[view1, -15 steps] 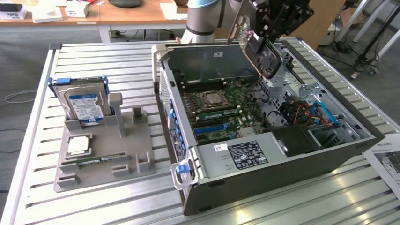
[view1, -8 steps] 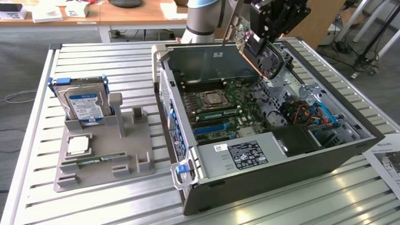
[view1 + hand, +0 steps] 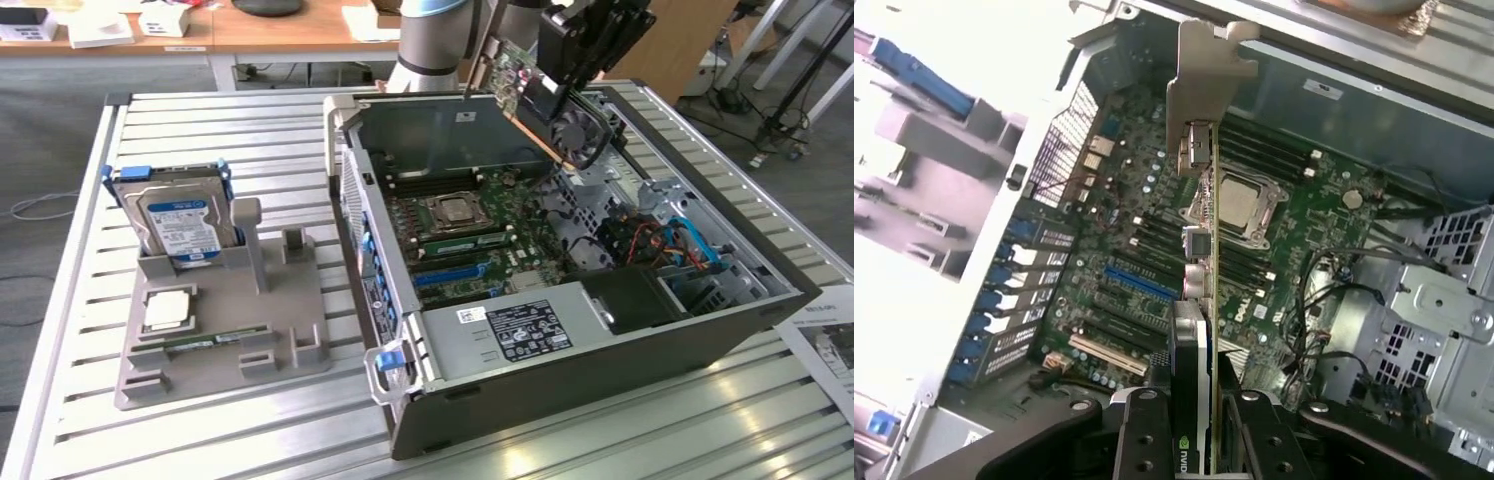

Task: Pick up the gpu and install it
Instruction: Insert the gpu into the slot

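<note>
Since gpu [image 3: 1199,300] must enter slot [image 3: 1139,283] edge-first, claw [image 3: 1199,415] pinches it on edge, bracket [image 3: 1206,90] away from claw; case [image 3: 561,390], motherboard [image 3: 1154,190] below claw, gpu unseated.

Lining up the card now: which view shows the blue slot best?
The wrist view: it looks down on the blue slot, bare on the motherboard, past the gpu's edge. The exterior view shows the slot at a slant, with the gpu held above the case.
</note>
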Controlling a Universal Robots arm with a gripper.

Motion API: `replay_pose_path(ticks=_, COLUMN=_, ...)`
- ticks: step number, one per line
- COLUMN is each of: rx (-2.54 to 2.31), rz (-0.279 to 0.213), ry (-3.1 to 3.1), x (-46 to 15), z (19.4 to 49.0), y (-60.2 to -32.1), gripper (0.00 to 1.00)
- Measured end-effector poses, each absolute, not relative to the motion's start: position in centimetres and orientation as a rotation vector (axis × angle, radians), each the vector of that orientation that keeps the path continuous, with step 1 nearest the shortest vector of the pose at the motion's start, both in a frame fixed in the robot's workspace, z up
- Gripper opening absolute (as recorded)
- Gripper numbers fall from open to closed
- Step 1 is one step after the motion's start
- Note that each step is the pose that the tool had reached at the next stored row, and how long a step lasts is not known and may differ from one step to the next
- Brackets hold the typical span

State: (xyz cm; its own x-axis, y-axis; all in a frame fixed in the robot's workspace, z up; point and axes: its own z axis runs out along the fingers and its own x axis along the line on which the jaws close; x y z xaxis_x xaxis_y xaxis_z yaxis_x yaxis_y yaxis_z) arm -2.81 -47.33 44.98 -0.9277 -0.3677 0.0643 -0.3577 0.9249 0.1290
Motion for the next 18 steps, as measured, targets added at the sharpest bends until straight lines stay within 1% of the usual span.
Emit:
replay_pose_path(ticks=11, rx=0.856, rz=-0.162, ry=-2.916, x=-2.81, z=44.96, y=-47.33, gripper=0.27)
replay_pose_path(ticks=18, rx=0.99, rz=-0.173, ry=-2.882, x=-2.8, z=44.96, y=-47.33, gripper=0.27)
